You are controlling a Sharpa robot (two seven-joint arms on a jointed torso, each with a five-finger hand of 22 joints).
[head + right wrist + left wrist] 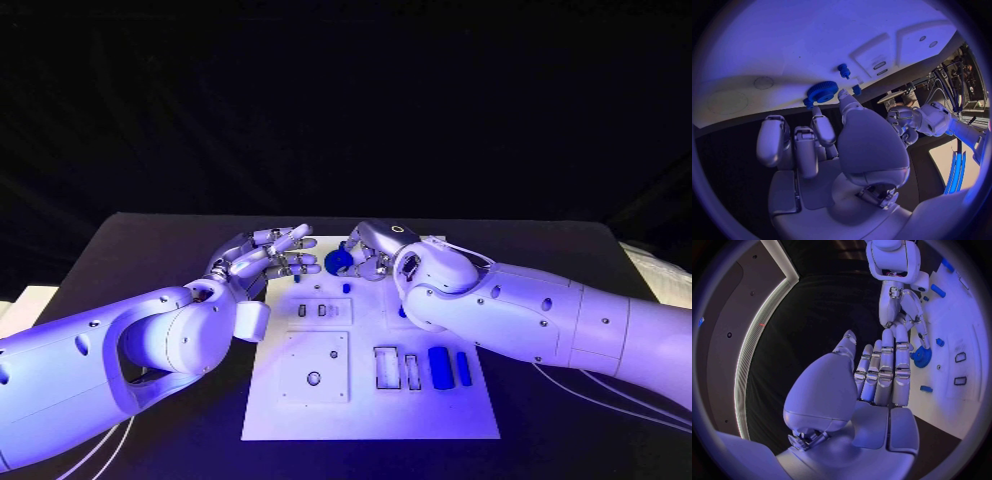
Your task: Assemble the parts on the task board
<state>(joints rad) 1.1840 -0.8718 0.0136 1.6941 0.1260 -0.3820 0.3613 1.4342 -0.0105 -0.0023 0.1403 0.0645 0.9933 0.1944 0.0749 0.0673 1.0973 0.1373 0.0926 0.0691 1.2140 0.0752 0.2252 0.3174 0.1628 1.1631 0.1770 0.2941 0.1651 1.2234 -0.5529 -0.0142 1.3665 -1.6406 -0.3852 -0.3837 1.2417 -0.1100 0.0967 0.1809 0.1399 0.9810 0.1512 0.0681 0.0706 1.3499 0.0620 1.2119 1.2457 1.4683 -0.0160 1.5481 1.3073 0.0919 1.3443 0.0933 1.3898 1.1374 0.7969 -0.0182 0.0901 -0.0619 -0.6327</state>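
Note:
The white task board (368,405) lies in the middle of the black table. At its far edge a blue gear (340,262) sits between my two hands. My right hand (381,250) is opening to let go of the gear (822,91) between its thumb and a finger, the other fingers curled beside it. From the left wrist view the gear (922,356) looks tilted, with right-hand fingers (911,315) reaching down onto it. My left hand (274,255) is beside the gear, fingers straight and together (886,370), holding nothing.
Two long blue parts (440,367) lie at the board's near right beside rectangular recesses (387,367). Small blue pegs (345,287) stand near the gear. A square plate with a hole (315,378) is at the near left. Both forearms cross the board's sides.

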